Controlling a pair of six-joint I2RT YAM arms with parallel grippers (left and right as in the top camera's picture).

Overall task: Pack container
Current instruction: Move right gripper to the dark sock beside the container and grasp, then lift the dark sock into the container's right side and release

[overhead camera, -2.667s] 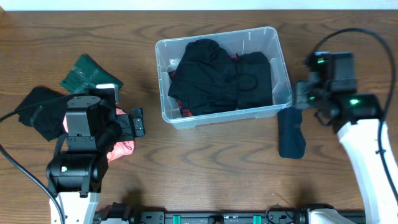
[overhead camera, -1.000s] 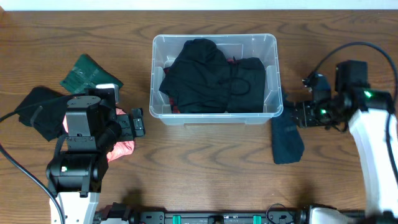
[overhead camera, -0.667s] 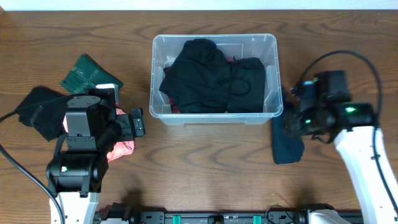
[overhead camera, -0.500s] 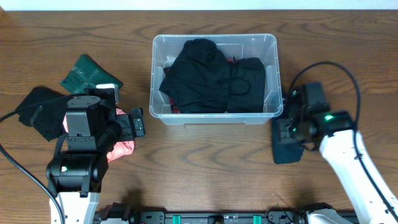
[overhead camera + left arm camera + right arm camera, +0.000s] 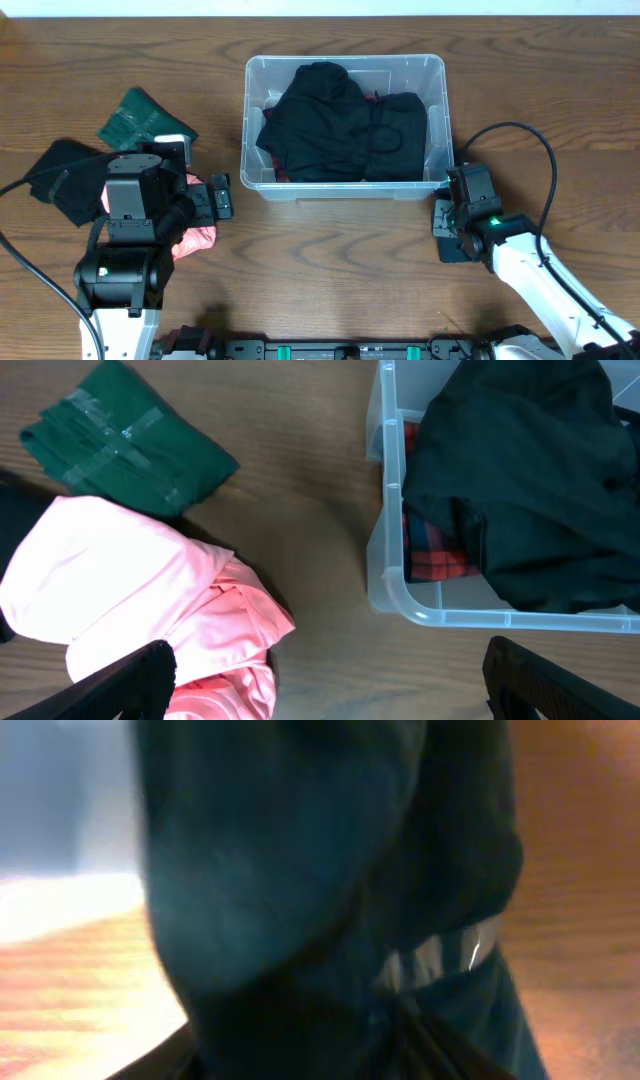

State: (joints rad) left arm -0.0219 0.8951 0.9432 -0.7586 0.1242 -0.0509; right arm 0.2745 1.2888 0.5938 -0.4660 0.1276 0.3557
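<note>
While the container (image 5: 441, 120) sits toward the far middle of the worktop (image 5: 330, 280), loaded with black garments (image 5: 340, 125) and a strip of red plaid cloth (image 5: 435, 550) along its near left side, the right tool (image 5: 447, 222) hangs low just off its near right corner, close to the wall but not touching it as far as the overhead view shows. That tool is pressed down over a dark teal cloth (image 5: 455, 248) lying on the worktop beside the bin; the right wrist view is blurred and filled by this cloth (image 5: 300, 870), and the jaws are about half open, but it cannot be told whether they grip it. The right arm reaches in from the near right edge, its forearm low and angled toward the bin. The left tool (image 5: 218, 197) is well apart from the container on the left, its fingers (image 5: 140, 680) spread wide with nothing between them, poised above a pink garment (image 5: 130, 590). A folded green cloth (image 5: 140, 117) and a black cloth (image 5: 62, 175) lie farther left. The left arm stands upright over them.
</note>
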